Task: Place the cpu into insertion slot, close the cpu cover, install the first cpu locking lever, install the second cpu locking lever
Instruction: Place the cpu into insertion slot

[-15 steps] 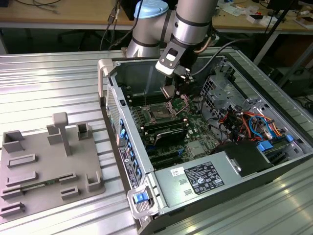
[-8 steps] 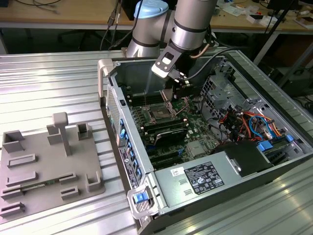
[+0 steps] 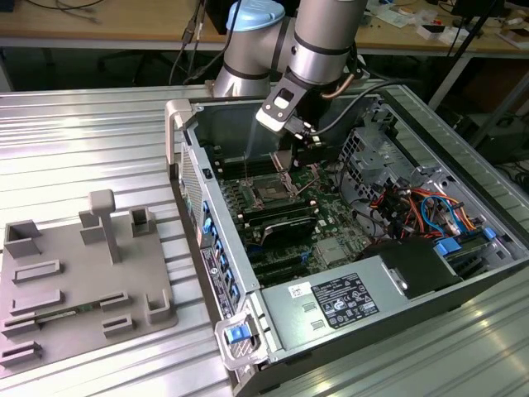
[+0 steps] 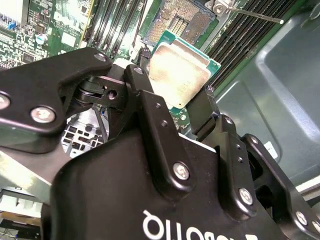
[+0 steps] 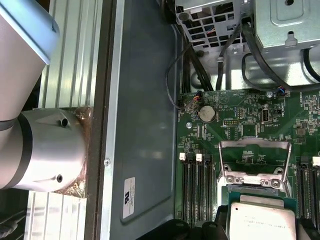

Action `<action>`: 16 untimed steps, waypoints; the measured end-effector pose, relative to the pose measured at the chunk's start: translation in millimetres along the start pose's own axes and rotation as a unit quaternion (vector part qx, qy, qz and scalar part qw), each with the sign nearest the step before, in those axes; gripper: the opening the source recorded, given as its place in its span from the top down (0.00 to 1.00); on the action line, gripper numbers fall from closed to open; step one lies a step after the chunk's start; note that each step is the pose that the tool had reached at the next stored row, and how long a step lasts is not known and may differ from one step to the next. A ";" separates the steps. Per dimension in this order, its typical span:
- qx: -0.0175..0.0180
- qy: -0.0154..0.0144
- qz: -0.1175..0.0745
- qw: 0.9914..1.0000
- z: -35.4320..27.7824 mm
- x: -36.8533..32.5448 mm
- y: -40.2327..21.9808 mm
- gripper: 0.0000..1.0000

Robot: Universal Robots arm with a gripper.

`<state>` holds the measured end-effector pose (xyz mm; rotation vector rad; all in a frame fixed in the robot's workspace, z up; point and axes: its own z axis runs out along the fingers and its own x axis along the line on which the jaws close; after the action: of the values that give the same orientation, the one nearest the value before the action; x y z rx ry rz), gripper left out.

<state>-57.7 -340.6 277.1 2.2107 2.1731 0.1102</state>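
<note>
- While the end effector (image 4: 172, 82) has its two black fingers (image 4: 137, 75) pinched on opposite edges of the cpu (image 4: 181, 65), we see the chip carried near the insertion slot (image 4: 181, 20) but apart from it, not yet seated.
- We judge the hold slim. Only the fingertips catch the thin edges, so a jolt could let the chip slip or tip and drop onto the slot's contact field.
- We cannot tell whether the chip lies level with the insertion slot. If it comes down with its corners unsquared to the rim, it could settle crooked, and any pressure then could bend contacts.
- In the first wrist view the cpu cover (image 5: 255, 160) stands raised along one edge of the insertion slot, just beside the chip. We think a finger or a chip corner could clip that frame and knock the hold loose.
- A thin metal rod (image 4: 260, 17), likely a locking lever, stands free just beside the insertion slot. It could snag a finger.
- Long memory slots (image 5: 192, 195) run close on either side of the insertion slot, which leaves the broad fingers little room to spread.
- In the exterior view the arm reaches down inside the computer case (image 3: 207, 190) towards the insertion slot, so a sideways correction risks brushing the case's fittings.
</note>
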 end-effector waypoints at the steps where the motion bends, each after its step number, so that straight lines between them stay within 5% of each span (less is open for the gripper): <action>1: 0.000 0.000 0.000 1.000 1.4 0.0 -0.1 0.45; 16: 0.003 0.000 0.000 1.000 26.5 -0.6 -6.0 0.45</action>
<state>-61.6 -340.5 250.2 2.2139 2.1766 0.1035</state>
